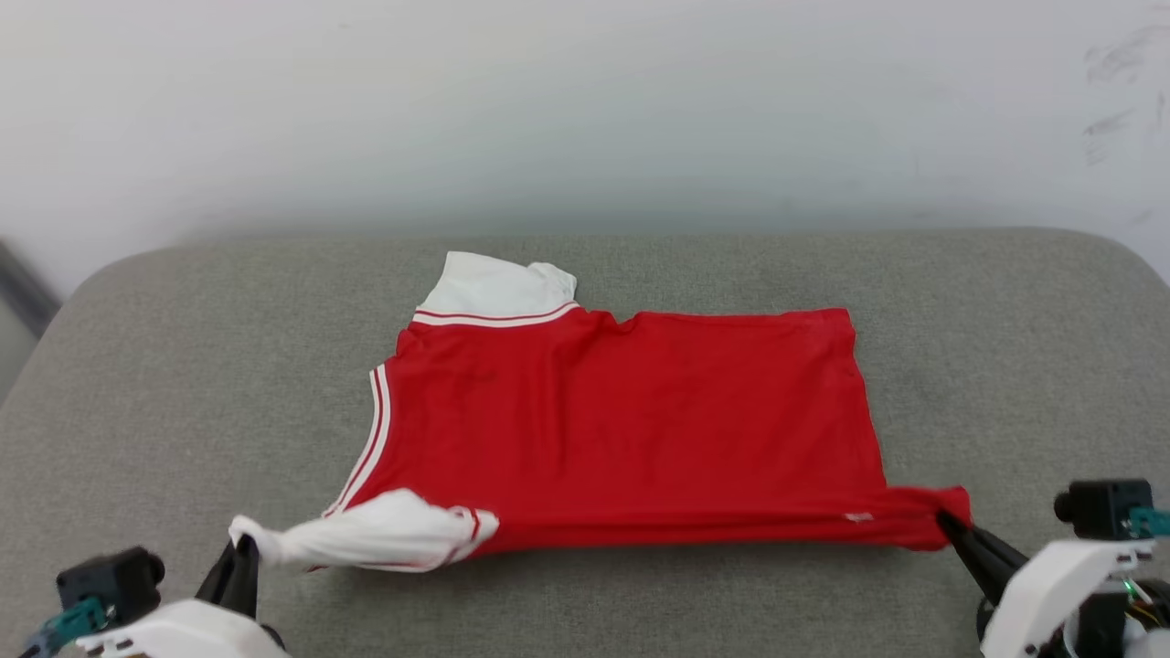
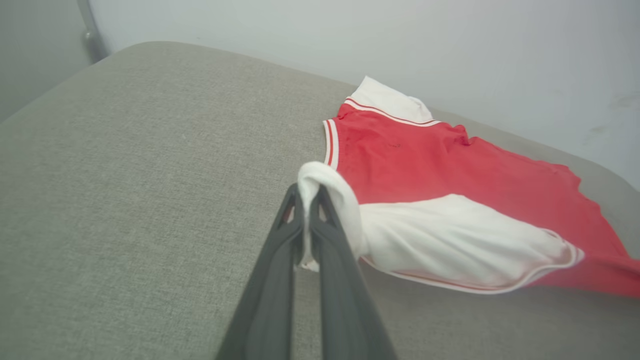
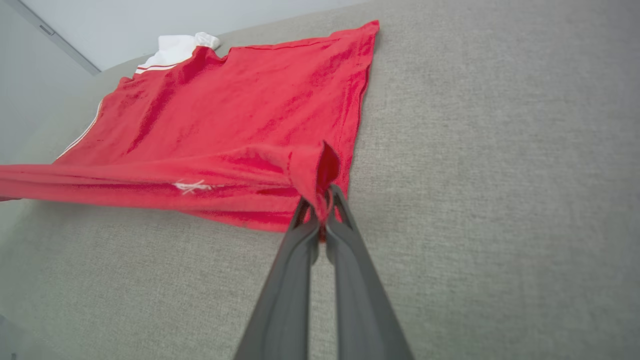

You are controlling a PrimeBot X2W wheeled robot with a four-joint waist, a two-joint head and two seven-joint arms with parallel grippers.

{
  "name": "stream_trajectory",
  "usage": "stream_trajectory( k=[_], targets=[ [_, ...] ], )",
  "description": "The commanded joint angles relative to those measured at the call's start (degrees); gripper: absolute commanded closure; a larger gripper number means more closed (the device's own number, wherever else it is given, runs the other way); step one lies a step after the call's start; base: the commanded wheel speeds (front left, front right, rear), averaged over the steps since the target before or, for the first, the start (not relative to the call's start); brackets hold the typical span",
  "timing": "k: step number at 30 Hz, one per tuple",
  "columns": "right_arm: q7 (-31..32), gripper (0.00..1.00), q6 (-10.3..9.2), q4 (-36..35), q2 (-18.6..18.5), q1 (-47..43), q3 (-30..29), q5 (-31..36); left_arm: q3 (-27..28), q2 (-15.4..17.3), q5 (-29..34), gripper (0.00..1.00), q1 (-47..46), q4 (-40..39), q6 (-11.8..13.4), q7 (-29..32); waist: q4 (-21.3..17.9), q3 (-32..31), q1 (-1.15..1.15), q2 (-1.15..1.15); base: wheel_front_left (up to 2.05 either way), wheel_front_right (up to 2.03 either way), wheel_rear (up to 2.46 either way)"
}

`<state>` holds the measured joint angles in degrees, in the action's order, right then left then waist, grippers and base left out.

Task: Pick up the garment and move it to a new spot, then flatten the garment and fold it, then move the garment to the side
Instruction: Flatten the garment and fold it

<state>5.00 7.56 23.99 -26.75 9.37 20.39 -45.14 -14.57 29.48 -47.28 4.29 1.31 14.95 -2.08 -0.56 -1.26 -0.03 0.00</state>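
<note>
At the near edge of the bench (image 1: pixel 137 384) we hold the garment (image 1: pixel 622 420) at two points. Our left gripper (image 1: pixel 245 550), toward the near left corner, is closed on the bunched end of the near sleeve (image 1: pixel 384 537). Our right gripper (image 1: pixel 948 523), toward the near right corner, is pinched on the red hem corner (image 1: pixel 941 504). Between them the cloth's near edge is drawn into a straight ridge with a shadow beneath it.

The left wrist view adds that white cloth wraps over the fingertips (image 2: pixel 320 200), with the striped cuff lying further along the sleeve. The right wrist view adds a flap of red standing up between the fingers (image 3: pixel 337 205) and a small white mark (image 3: pixel 192 186) on the ridge.

Further back the garment spreads flat over the middle of the bench, a plain red face up, with the neck side to the left and the hem to the right. Grey woven padding surrounds it on every side. The far sleeve (image 1: pixel 498 288) lies crumpled toward the bench's far edge.

Behind the bench rises a pale wall (image 1: pixel 585 110), with scuffs (image 1: pixel 1111 91) at its right. The left wrist view takes in a grey pole (image 2: pixel 90 35) by the far left corner.
</note>
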Motion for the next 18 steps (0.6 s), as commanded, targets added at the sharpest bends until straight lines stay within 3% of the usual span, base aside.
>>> stream_trajectory(
  k=[1, 5, 8, 13, 18],
  targets=[
    [0.59, 1.00, -0.14, -0.97, -0.21, -1.61, -1.77, 0.96, 0.74, 1.01, -0.27, 1.00, 1.56, -1.46, 1.31, 0.58, 0.19, -0.44, 0.03, 0.00, 0.00, 0.00, 0.00],
    [5.72, 1.00, -0.14, -9.12, 2.50, -9.07, -10.07, 5.61, 2.00, 2.66, -0.53, 1.00, 7.48, -11.36, 5.99, 3.38, 0.33, -0.77, 0.03, 0.00, 0.00, 0.00, 0.00],
    [10.57, 1.00, -0.13, -15.33, 6.09, -12.64, -14.97, 9.56, 2.33, 3.16, -0.33, 1.00, 8.71, -15.88, 7.41, 4.14, 0.42, -0.49, 0.03, 0.00, 0.00, 0.00, 0.00],
    [17.40, 1.00, -0.12, -20.36, 10.98, -12.60, -19.87, 16.06, 0.20, 1.95, 0.08, 1.00, 4.00, -15.15, 6.41, 5.32, 0.36, 0.71, 0.03, 0.00, 0.00, 0.00, 0.00],
    [19.80, 1.00, -0.08, -19.09, 14.02, -7.47, -20.17, 19.02, -1.85, -0.31, 0.02, 1.00, -3.43, -8.20, 3.50, 4.92, -0.09, 4.27, 0.03, 0.00, 0.00, 0.00, 0.00]
  ],
)
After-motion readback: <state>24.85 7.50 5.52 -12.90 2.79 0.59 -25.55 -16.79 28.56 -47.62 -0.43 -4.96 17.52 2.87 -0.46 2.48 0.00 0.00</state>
